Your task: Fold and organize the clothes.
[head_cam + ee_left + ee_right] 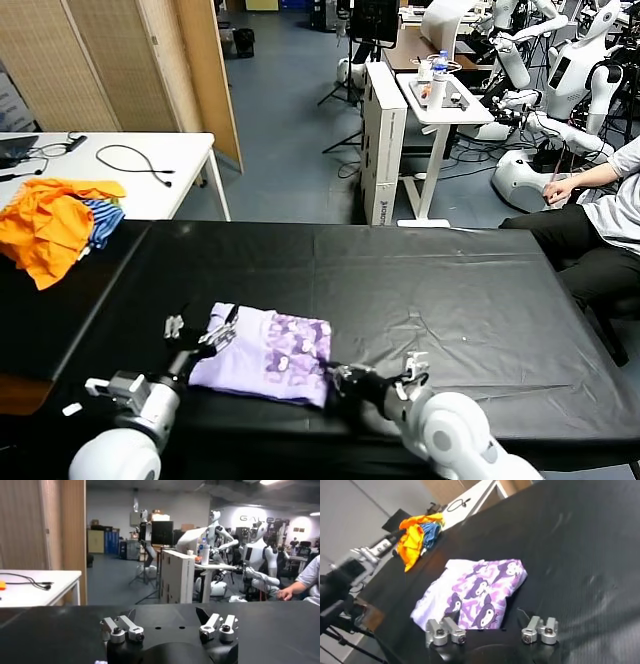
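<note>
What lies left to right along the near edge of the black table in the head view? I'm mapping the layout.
Left gripper → T-shirt → right gripper, all on the near part of the black table.

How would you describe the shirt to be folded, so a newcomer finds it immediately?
Look at the long black table, near edge, between the two grippers. There lies the folded pale lilac cotton T-shirt with purple cartoon print. The orange and blue-striped clothes pile sits crumpled at the far left corner.
</note>
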You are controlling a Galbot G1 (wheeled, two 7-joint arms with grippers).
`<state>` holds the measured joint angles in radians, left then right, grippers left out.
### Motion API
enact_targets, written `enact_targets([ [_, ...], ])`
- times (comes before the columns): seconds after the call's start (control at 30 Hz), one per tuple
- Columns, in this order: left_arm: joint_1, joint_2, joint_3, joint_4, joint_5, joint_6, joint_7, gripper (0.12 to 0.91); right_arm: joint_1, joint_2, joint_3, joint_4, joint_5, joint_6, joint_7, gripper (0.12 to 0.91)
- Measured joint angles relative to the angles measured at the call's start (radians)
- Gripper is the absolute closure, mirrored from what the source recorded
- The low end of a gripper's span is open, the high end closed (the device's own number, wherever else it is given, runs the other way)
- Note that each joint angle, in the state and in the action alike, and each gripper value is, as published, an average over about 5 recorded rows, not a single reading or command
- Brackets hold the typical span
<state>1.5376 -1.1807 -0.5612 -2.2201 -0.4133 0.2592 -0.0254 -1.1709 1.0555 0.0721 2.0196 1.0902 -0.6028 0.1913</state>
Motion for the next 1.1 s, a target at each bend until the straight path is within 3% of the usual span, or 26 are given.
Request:
enact_targets([
  [0.17, 0.002, -0.01, -0.004, 0.008, -0.001, -0.004, 0.002, 0.123, 0.009, -0.054, 0.056, 0.014, -0.014, -0.053, 0.02, 0.884],
  [0.4, 0.004, -0.025, 0.003, 0.012, 0.002, -0.005, 0.002, 0.123, 0.017, -0.09, 0.096, 0.0, -0.124, -0.048, -0.027, 0.884],
  [0.57, 0.005, -0.031, 0.004, 0.012, 0.0, -0.005, 0.003, 0.123, -0.008, -0.113, 0.12, 0.018, -0.149, -0.057, -0.032, 0.87],
  [0.67, 0.001, -0.026, 0.005, 0.009, -0.011, 0.002, 0.001, 0.123, -0.032, -0.13, 0.143, 0.04, -0.148, -0.065, -0.027, 0.753],
  [0.93, 0.015, 0.014, -0.008, -0.012, -0.062, 0.067, -0.025, 0.123, -0.124, -0.158, 0.249, 0.126, -0.134, -0.128, 0.015, 0.254],
  [1.0, 0.024, 0.023, -0.019, -0.022, -0.085, 0.075, -0.034, 0.123, -0.157, -0.154, 0.288, 0.156, -0.145, -0.13, 0.013, 0.169],
  [1.1, 0.041, 0.036, -0.038, -0.032, -0.125, 0.06, -0.051, 0.123, -0.218, -0.144, 0.352, 0.2, -0.192, -0.089, -0.021, 0.125],
])
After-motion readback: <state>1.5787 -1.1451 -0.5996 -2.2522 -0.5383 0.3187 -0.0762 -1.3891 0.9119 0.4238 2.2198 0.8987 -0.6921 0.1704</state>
